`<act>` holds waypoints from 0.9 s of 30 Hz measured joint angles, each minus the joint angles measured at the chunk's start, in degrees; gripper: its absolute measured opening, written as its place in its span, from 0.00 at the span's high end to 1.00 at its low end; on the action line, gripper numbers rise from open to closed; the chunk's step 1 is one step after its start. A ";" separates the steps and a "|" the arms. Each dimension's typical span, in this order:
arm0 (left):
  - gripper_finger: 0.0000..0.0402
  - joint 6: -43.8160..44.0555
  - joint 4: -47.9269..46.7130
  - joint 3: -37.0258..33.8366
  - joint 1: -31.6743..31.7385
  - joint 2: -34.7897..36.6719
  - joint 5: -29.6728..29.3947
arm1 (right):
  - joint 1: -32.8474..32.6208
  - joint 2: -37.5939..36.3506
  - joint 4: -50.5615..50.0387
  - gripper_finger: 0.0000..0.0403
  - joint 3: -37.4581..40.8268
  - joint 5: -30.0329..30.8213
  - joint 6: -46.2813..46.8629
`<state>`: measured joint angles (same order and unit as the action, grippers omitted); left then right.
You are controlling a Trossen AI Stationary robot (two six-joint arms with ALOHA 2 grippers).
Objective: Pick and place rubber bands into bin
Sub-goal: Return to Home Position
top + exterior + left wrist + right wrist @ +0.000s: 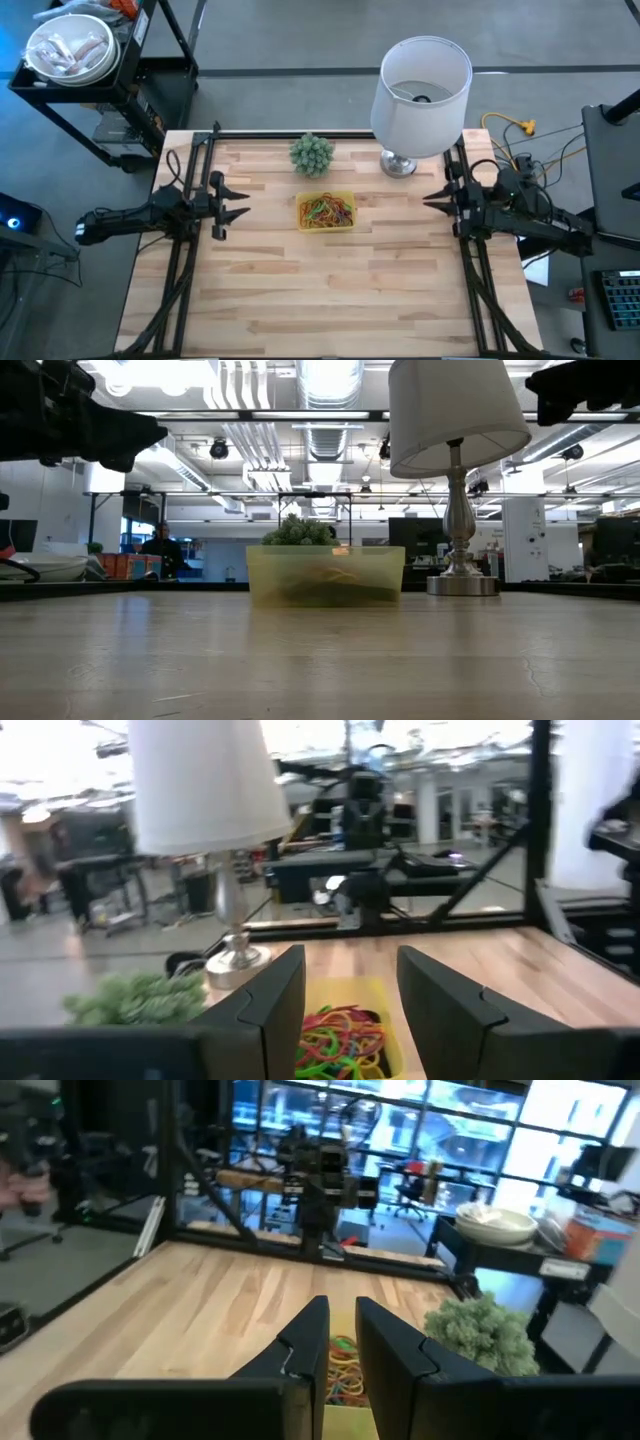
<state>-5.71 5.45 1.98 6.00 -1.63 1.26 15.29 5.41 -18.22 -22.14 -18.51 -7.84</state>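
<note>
1. Your yellow bin [327, 193] sits on the wooden table [330, 290], about midway between the two arms and a little toward the far edge.
2. Inside it you have the rubber bands [327, 212], a tangled heap of red, green, yellow and orange loops that covers most of the floor of the bin.
3. From table height, the bin [326, 575] reads as a shallow, translucent yellow tray. The bands show only as a dark smear through its front wall.
4. Your left gripper [238, 201] hangs above the table well to the left of the bin, pointing toward it. Its jaws stand partly open with nothing between them.
5. In the left wrist view, the left gripper [350, 955] frames the rubber bands [340, 1040], which lie against the yellow wall of the bin [390, 1040].
6. Your right gripper [430, 196] hangs well to the right of the bin, also facing it.
7. In the right wrist view, the right gripper [341, 1305] has its jaws only narrowly apart and holds nothing. The rubber bands [345, 1370] show through the slit.
8. A small green plant [312, 153] stands just behind the bin, close to it without touching.
9. A table lamp with a white shade [421, 80] stands at the far right of the table, its metal foot [398, 163] beside the plant.
10. Off the table at the far left, a white bowl [72, 50] rests on a dark cart. It holds pale items you cannot make out.
</note>
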 joint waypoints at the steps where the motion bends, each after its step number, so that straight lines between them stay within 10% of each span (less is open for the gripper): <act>1: 0.64 0.78 0.00 0.00 0.00 0.02 -1.00 | 0.00 -0.43 0.02 0.88 0.20 0.70 1.11; 27: 0.64 0.93 0.06 -0.13 0.00 -0.03 -0.83 | -0.04 -1.27 21.44 0.88 17.64 -1.09 11.08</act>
<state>-4.78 5.51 1.85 6.00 -1.66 0.43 15.25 4.14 3.22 -4.50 -19.59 3.25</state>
